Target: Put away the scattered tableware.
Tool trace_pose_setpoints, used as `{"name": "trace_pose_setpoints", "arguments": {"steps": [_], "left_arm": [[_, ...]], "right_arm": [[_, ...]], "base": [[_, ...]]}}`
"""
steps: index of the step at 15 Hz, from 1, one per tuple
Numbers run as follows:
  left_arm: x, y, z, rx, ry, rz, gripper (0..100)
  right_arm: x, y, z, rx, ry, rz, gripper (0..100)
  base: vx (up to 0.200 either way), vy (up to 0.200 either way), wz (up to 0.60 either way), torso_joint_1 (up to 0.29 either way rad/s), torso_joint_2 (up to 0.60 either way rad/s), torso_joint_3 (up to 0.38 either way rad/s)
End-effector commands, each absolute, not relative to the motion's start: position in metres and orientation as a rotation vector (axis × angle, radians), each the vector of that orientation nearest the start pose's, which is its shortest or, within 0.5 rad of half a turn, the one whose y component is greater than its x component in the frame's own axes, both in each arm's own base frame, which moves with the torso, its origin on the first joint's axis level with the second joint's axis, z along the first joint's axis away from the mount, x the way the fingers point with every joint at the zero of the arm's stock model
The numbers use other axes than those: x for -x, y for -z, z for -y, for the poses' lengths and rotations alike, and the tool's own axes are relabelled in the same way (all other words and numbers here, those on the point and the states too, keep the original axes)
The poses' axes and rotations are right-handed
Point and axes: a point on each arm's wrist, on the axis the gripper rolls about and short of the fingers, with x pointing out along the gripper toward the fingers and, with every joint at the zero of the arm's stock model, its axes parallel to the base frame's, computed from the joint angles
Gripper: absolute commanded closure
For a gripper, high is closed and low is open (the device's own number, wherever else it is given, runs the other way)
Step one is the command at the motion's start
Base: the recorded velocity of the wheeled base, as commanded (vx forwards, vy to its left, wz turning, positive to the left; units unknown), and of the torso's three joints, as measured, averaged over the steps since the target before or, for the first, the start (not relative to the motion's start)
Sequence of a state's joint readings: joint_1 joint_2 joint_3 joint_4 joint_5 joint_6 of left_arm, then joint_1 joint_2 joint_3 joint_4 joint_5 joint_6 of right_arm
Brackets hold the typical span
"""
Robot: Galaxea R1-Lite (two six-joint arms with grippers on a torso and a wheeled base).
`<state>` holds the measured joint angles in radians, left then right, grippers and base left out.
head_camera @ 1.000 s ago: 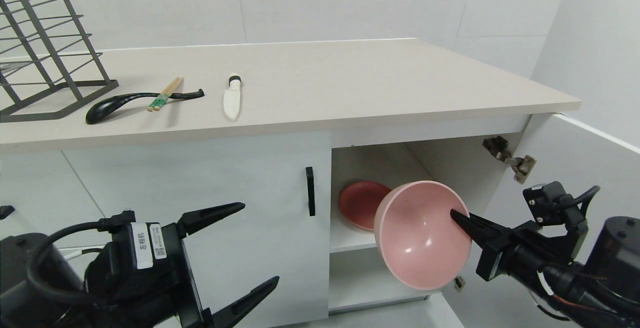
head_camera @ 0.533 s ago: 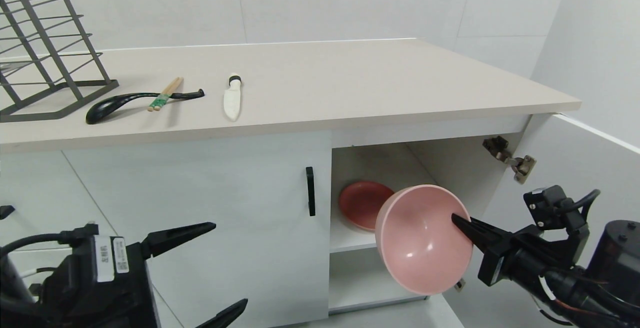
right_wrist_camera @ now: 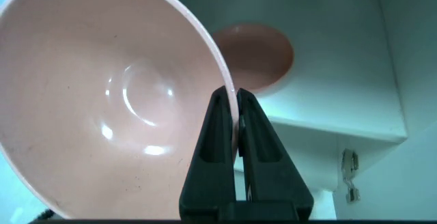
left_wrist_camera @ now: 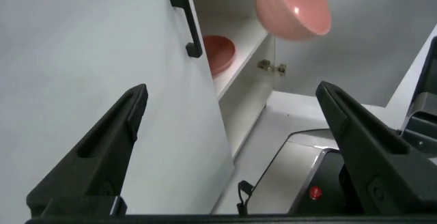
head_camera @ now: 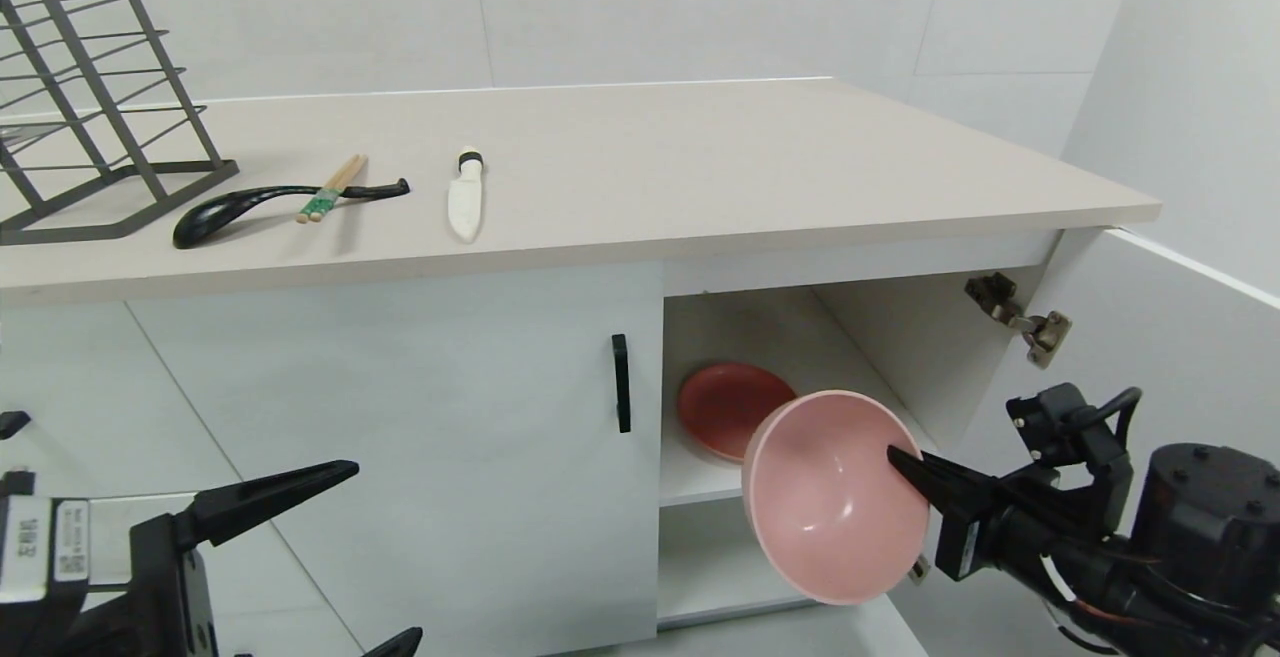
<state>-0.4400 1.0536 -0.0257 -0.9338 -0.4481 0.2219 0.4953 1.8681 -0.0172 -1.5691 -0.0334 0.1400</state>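
The right gripper (head_camera: 900, 462) is clamped on the rim of a pink bowl (head_camera: 830, 507). It holds the bowl tipped on its side just outside the open cupboard, at the front edge of the shelf (head_camera: 700, 482). A red plate (head_camera: 722, 407) lies on that shelf behind the bowl. The left gripper (head_camera: 385, 549), fingers wide apart and holding nothing, sits low before the closed door (head_camera: 450, 417). Toward the counter's (head_camera: 750, 157) front left lie a black spoon (head_camera: 240, 207), chopsticks (head_camera: 328, 190) across its handle, and a white knife (head_camera: 465, 199) beside them. A wire rack (head_camera: 90, 97) stands at the left edge.
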Motion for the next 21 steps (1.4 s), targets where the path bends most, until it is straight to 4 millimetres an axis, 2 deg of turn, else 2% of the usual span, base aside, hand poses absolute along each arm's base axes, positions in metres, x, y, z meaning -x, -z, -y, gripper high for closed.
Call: {"name": "trace_pose_setpoints", "arguments": {"steps": [1, 5, 8, 10, 14, 16, 21], "left_arm": [[-0.091, -0.142, 0.054, -0.197, 0.894, 0.004, 0], [-0.091, -0.142, 0.054, -0.197, 0.895, 0.004, 0], [-0.091, -0.141, 0.054, -0.198, 0.898, 0.003, 0], [-0.092, -0.141, 0.055, -0.198, 0.904, -0.002, 0], [-0.095, -0.138, 0.056, -0.200, 0.906, -0.030, 0], [-0.095, -0.138, 0.056, -0.200, 0.906, -0.030, 0], [-0.096, -0.137, 0.057, -0.200, 0.907, -0.038, 0]], "right_arm": [[-0.204, -0.054, -0.102, -0.051, -0.411, -0.346, 100], [-0.257, -0.041, -0.105, -0.084, -0.398, -0.300, 100], [-0.297, -0.019, -0.099, -0.096, -0.351, -0.287, 100], [-0.315, -0.002, -0.100, -0.101, -0.359, -0.296, 100], [-0.348, 0.027, -0.116, -0.104, -0.388, -0.269, 100], [-0.361, 0.031, -0.118, -0.107, -0.385, -0.249, 100], [-0.369, 0.042, -0.120, -0.107, -0.382, -0.247, 100]], "base": [[0.000, 0.000, 0.00, 0.000, 0.00, 0.000], [0.000, 0.000, 0.00, 0.000, 0.00, 0.000], [0.000, 0.000, 0.00, 0.000, 0.00, 0.000], [0.000, 0.000, 0.00, 0.000, 0.00, 0.000], [0.000, 0.000, 0.00, 0.000, 0.00, 0.000], [0.000, 0.000, 0.00, 0.000, 0.00, 0.000], [0.000, 0.000, 0.00, 0.000, 0.00, 0.000]]}}
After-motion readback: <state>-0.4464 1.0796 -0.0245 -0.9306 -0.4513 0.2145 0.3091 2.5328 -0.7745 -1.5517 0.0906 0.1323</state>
